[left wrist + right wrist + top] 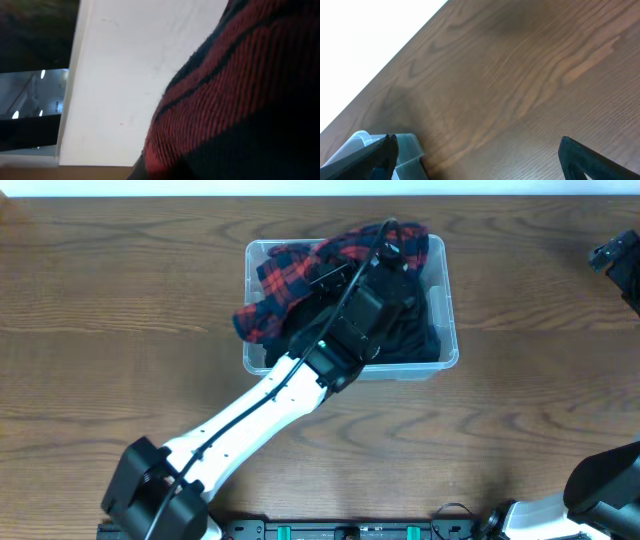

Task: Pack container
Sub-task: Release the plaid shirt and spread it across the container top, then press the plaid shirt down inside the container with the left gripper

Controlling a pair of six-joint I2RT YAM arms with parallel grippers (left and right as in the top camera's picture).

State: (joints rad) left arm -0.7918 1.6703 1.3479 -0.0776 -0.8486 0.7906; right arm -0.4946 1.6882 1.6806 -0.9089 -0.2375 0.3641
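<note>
My left pincer (388, 250) is clenched, holding the plaid cloth (290, 272) high above the container (449, 330) mid-worktop (120, 300); right pincer (480, 160) spread wide, empty. Stuffing stage, I'd say. Next up: tuck the overhanging flap inside.

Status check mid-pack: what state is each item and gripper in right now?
container: upright on the table, uncovered, nearly full.
plaid cloth: bunched, partly inside, spilling over the rim.
dark clothing: lying inside the container.
left gripper: shut, raised high, holding the plaid cloth.
right gripper: open, empty, above bare table.
</note>
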